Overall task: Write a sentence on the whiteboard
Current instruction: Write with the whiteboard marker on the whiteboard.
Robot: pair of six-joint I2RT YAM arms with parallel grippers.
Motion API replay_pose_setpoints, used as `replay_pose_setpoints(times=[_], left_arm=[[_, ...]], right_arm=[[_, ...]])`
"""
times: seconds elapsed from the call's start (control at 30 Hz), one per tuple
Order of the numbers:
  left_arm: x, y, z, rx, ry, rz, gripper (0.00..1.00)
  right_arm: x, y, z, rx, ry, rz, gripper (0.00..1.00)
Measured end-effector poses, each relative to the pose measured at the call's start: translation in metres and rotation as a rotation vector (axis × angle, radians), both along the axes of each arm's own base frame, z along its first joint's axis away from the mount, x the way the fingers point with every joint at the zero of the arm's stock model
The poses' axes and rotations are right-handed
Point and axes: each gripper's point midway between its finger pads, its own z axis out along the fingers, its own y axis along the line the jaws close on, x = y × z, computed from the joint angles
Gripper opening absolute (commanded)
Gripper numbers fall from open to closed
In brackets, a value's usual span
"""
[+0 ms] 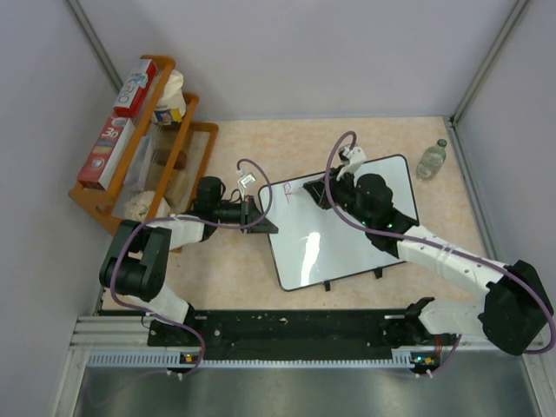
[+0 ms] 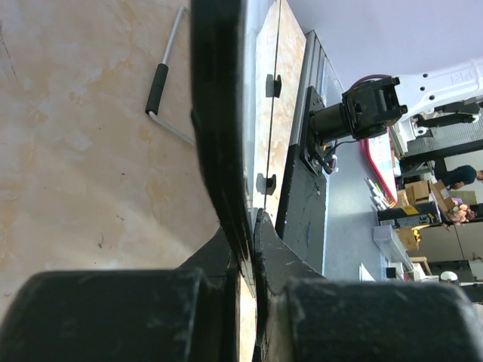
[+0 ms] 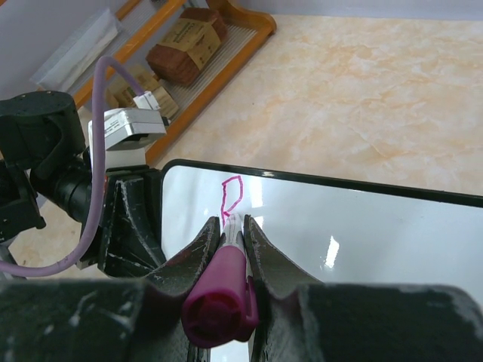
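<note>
Whiteboard (image 1: 343, 239) propped at a slant, mid-surface (image 1: 417, 130). Left claw (image 1: 261, 215) clenched on its 9 o'clock edge, pinning it. Right claw (image 3: 232, 223) grasping marker (image 3: 225, 290), tip at a lone pink stroke (image 3: 232, 190) near the 10 o'clock corner. Board likely light, stiff, slippery-glossy: hold by the frame.

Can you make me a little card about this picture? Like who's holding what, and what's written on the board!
left gripper: shut on the left edge of the whiteboard
right gripper: shut on the marker, tip down by the pink mark
writing: just one pink loop near the board's far left corner; no whole word yet
also on the table: wooden rack on the far left, small bottle on the far right
</note>
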Motion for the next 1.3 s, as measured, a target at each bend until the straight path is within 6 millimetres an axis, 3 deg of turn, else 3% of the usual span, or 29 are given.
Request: replay_pose_setpoints(times=[0.7,1.3], left_arm=[[0.000,0.000,0.000,0.002,0.004,0.001,0.00],[0.000,0.000,-0.001,0.002,0.005,0.001,0.00]], right_arm=[[-0.007,-0.007,-0.007,-0.004,0.004,-0.004,0.00],[-0.018,0.001,-0.016,0.020,0.034,0.058,0.00]])
